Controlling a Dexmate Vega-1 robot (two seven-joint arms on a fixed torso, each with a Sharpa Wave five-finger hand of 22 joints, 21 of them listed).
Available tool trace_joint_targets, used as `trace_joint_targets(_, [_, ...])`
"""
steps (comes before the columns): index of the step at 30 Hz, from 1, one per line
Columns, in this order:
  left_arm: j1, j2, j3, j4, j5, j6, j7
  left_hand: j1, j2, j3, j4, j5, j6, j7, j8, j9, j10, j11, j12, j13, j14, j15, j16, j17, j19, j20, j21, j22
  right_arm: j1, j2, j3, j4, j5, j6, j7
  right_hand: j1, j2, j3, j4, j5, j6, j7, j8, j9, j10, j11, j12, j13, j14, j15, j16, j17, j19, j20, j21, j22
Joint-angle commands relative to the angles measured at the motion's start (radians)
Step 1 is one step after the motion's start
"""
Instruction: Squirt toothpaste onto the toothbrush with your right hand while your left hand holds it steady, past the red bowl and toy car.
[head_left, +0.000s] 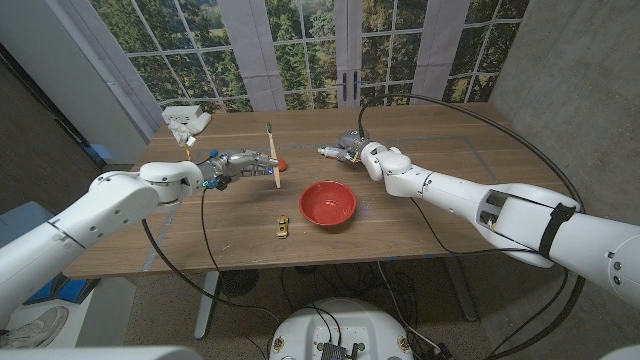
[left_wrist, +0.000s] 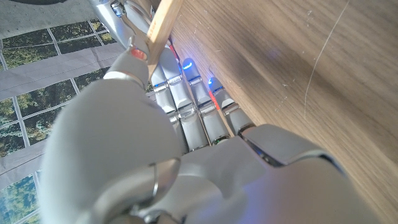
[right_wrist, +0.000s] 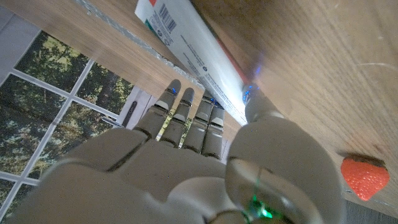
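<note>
- Your left robot hand (head_left: 228, 165), left of centre, grips the upright wooden-handled toothbrush (head_left: 271, 155).
- Your right robot hand (head_left: 347, 148), upper centre, rests against the white toothpaste tube (right_wrist: 199, 56); grip unclear.

Your left arm reaches in from the near left corner, forearm angled across the counter. Your left hand (head_left: 225, 165) has its fingers (left_wrist: 186, 118) curled, gripping the toothbrush (head_left: 271, 155) upright. Your right arm extends from the near right corner, and your right hand (head_left: 362, 152) holds the toothpaste (right_wrist: 199, 59) against its fingers (right_wrist: 186, 115).
</note>
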Motion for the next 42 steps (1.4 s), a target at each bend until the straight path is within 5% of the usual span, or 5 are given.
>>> trace_joint_targets(1, [-0.025,-0.006,0.016,0.01,0.003,0.013,0.0,0.121,0.116,-0.004,0.001,0.006,0.008,0.005,-0.004,0.005,0.065,-0.058,0.005,0.003,0.005,-0.14,-0.006,0.002,0.004,0.002,0.008,0.003,-0.018,-0.038,0.018,-0.061,-0.01,-0.004,-0.043,0.005,0.003,-0.009,0.004,0.005,0.013,-0.001,0.006,0.005,0.012,-0.001,0.004,0.009,0.003,-0.111,0.012,0.009,0.003,-0.001,0.004,0.004])
trace_joint_targets(20, [-0.078,-0.023,0.054,0.026,0.014,0.046,-0.011,0.123,0.116,-0.006,0.0,0.008,0.01,0.004,-0.007,0.009,0.066,-0.061,0.003,0.006,0.008,-0.141,-0.005,0.005,0.003,0.005,0.009,0.003,-0.06,-0.11,0.063,-0.199,-0.06,-0.057,-0.044,0.015,0.004,-0.029,0.012,0.004,0.028,0.0,0.01,0.006,0.032,0.002,0.01,0.029,0.003,-0.114,0.035,0.026,0.008,-0.001,0.004,0.005])
trace_joint_targets(42, [-0.084,-0.034,0.065,0.045,0.02,0.036,-0.024,0.122,0.116,-0.007,0.0,0.009,0.012,0.003,-0.011,0.01,0.068,-0.06,0.0,0.006,0.009,-0.141,-0.008,0.005,0.002,0.005,0.009,0.003,-0.081,-0.144,0.075,-0.29,-0.196,-0.116,-0.056,0.06,0.002,-0.056,0.01,0.006,0.085,-0.011,0.034,0.012,0.092,-0.027,0.034,0.076,0.046,-0.139,0.096,0.057,0.023,-0.005,0.007,0.006])
